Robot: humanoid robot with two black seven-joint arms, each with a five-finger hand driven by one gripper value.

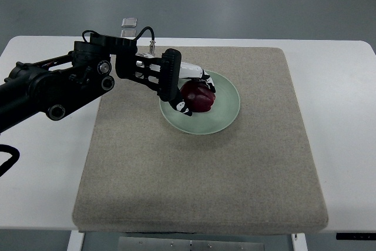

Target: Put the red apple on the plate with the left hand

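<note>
A dark red apple [200,97] rests inside the pale green plate [228,105] at the middle of the mat. My left hand [191,89] reaches in from the left over the plate's left half, its black and white fingers [183,107] curled around the apple's left side and top. The apple's left part is hidden by the hand. My right arm does not show.
The plate lies on a beige fabric mat [200,163] that covers most of a white table [346,116]. Two small silvery objects [129,26] lie at the table's far edge. My black left arm [53,89] spans the table's left part.
</note>
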